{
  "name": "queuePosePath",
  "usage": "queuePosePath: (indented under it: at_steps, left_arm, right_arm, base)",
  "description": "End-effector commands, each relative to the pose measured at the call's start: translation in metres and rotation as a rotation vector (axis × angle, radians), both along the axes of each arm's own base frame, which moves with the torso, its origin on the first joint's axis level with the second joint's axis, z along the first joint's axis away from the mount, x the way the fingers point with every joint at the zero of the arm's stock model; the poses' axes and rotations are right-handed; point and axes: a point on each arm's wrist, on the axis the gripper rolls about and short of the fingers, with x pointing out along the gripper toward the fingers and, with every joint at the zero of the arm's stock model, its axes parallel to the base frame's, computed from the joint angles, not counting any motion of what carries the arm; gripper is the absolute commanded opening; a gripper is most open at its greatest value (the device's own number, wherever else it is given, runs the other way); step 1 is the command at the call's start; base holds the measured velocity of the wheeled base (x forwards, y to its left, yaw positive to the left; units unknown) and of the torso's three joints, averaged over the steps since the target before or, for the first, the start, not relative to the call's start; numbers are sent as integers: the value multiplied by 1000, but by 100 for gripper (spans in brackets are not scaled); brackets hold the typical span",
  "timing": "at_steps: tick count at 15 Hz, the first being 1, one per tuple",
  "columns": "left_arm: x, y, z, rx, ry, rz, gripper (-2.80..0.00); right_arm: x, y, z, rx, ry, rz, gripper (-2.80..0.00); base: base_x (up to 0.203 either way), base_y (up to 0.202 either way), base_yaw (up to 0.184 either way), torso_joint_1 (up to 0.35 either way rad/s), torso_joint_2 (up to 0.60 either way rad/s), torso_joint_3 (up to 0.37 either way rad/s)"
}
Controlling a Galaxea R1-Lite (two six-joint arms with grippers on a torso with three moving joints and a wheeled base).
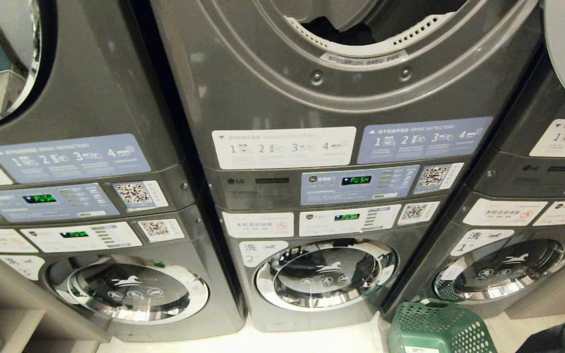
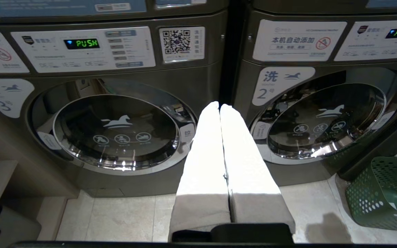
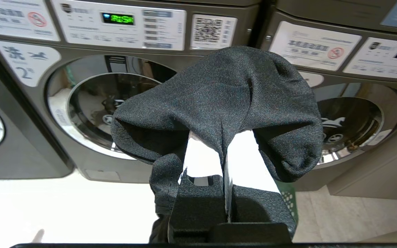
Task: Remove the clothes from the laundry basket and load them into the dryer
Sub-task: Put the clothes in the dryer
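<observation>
Your right gripper (image 3: 224,155) is clamped shut on a dark grey woven garment (image 3: 219,103) draped over its fingers – you are in the carry step. The left gripper (image 2: 220,107) is closed and empty. Next, lift the garment into the open upper grey dryer drum (image 1: 361,29) – the green perforated plastic laundry basket (image 1: 437,326) sits on the floor below

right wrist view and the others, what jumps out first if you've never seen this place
The dark grey garment draped over the shut right gripper, held low before the washers. Behind stands a wall of stacked grey machines, the middle dryer opening gaping at the top. A green laundry basket sits on the floor to the right.
</observation>
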Motion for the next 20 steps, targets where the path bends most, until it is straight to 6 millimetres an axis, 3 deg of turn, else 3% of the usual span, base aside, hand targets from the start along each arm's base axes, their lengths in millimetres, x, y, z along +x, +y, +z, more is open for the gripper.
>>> queuePosePath:
  at_steps: [1,13,20]
  left_arm:
    - [0,0,0,2,-1,1,-280]
    - [0,0,0,-8,-4,1,-280]
    - [0,0,0,-8,-4,1,-280]
  right_arm:
    - [0,0,0,-1,1,0,-280]
    - [0,0,0,-2,-1,2,-280]
    - [0,0,0,-16,1,2,-280]
  base:
    - [0,200,-6,2,2,3]
    - [0,193,-1,3,4,3]
    - [0,17,2,0,0,0]
